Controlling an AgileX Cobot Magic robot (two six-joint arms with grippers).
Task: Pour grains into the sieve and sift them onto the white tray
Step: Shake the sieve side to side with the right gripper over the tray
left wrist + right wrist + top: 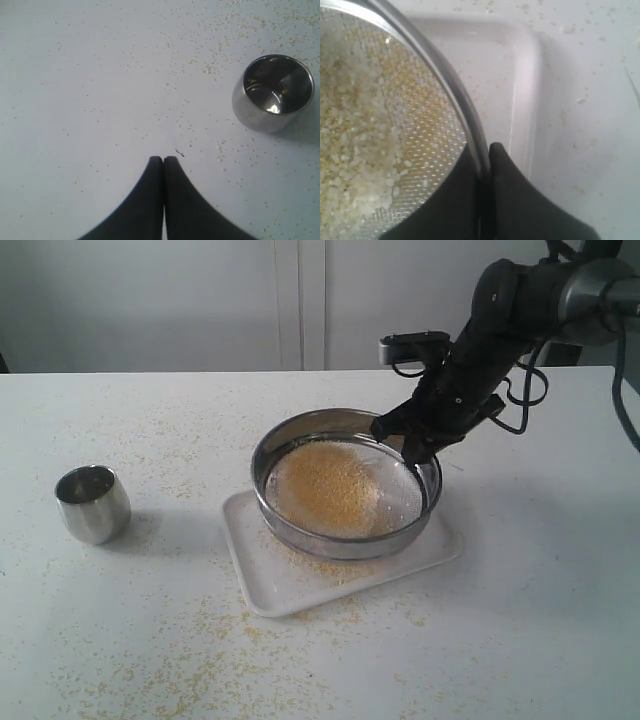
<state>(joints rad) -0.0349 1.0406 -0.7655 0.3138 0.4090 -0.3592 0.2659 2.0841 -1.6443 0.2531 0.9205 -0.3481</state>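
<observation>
1. The right gripper [482, 156] pinches the rim of the sieve [335, 542]. One finger is inside, over the mesh, and the other is outside the steel ring.
2. The grip is on the side of the sieve that is far from the steel cup [92, 502].
3. The sieve is above the white tray [262, 580] and covers most of it (I cannot tell if its bottom touches the tray).
4. The grains [325, 488] lie in a yellow and pale heap on the mesh. The mesh just beside the gripper is almost bare.
5. Some grains lie on the tray near the sieve's front edge, and many are scattered over the worktop [540, 620].
6. The left gripper [163, 160] has its fingers pressed together and holds nothing; it is over the worktop.
7. The steel cup stands upright near the left gripper, well apart from the tray.
</observation>
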